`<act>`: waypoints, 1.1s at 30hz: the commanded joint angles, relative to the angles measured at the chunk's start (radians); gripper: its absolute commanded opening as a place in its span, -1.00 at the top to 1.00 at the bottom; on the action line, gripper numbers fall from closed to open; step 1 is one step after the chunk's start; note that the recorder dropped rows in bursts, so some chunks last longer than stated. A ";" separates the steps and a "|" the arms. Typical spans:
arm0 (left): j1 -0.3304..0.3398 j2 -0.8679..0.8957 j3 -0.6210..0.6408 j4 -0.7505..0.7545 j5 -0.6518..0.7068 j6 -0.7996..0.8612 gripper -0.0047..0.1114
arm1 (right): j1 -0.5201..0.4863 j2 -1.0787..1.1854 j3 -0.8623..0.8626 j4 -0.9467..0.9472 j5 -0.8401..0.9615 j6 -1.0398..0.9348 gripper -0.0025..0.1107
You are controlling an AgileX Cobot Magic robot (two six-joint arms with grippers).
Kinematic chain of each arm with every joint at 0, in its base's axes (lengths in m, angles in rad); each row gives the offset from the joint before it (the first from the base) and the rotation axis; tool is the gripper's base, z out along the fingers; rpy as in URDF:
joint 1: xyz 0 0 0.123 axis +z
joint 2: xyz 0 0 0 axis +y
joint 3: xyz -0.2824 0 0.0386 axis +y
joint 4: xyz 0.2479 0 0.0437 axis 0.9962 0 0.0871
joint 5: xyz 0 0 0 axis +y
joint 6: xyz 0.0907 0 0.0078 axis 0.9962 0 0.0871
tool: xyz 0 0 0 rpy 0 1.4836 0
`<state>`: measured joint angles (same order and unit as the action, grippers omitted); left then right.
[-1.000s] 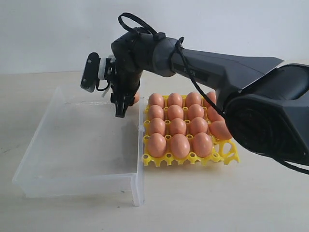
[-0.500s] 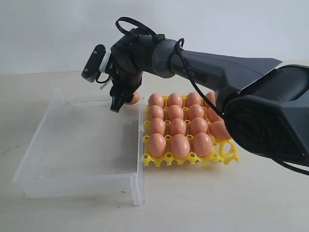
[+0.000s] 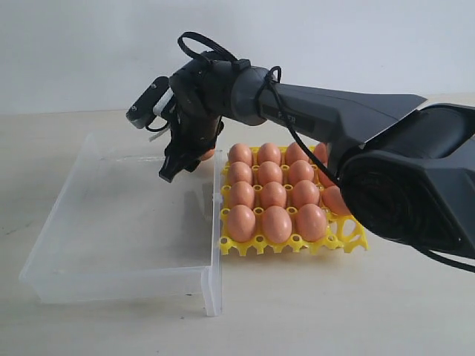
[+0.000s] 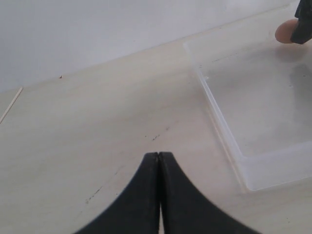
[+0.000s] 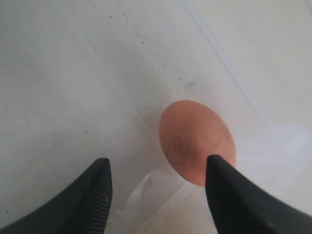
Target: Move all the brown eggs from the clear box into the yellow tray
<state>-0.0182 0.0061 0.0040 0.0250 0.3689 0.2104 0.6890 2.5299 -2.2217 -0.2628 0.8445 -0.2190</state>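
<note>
One brown egg (image 3: 207, 154) lies in the far right corner of the clear box (image 3: 111, 222), half hidden behind the right arm. My right gripper (image 3: 168, 175) hangs open over that corner, tilted, its tips just left of the egg. In the right wrist view the egg (image 5: 195, 139) rests against one fingertip (image 5: 217, 170), with the other finger well off to its side; my right gripper (image 5: 157, 168) holds nothing. The yellow tray (image 3: 349, 241) holds several brown eggs (image 3: 273, 194). My left gripper (image 4: 159, 157) is shut and empty above bare table, outside the box (image 4: 253, 107).
The box wall beside the egg (image 3: 217, 185) stands right against the yellow tray. The right arm's forearm (image 3: 334, 111) passes over the tray's back rows. The left wrist view shows the same egg (image 4: 285, 30) at the box's far corner.
The right wrist has rolled and tilted, so the fingertips swung a little leftwards, away from the egg. The egg, box and tray have stayed put.
</note>
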 commanded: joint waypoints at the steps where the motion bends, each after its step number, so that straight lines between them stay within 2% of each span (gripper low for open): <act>1: -0.002 -0.006 -0.004 0.000 -0.008 -0.006 0.92 | 0.000 -0.005 -0.010 -0.007 -0.025 -0.027 -0.02; 5: -0.002 -0.006 -0.004 0.000 -0.008 -0.006 0.92 | -0.010 0.009 -0.010 0.003 -0.032 -0.023 -0.08; 9: -0.002 -0.006 -0.004 0.000 -0.008 -0.006 0.92 | -0.013 0.024 -0.010 0.003 -0.052 -0.023 -0.37; 24: -0.002 -0.006 -0.004 0.000 -0.008 -0.006 0.92 | -0.009 0.032 -0.010 -0.069 -0.037 -0.016 -0.31; 33: -0.002 -0.006 -0.004 0.000 -0.008 -0.006 0.92 | 0.004 0.014 -0.010 -0.118 -0.004 -0.135 -0.30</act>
<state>-0.0182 0.0061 0.0040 0.0250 0.3689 0.2104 0.6858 2.5641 -2.2217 -0.3423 0.8218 -0.3004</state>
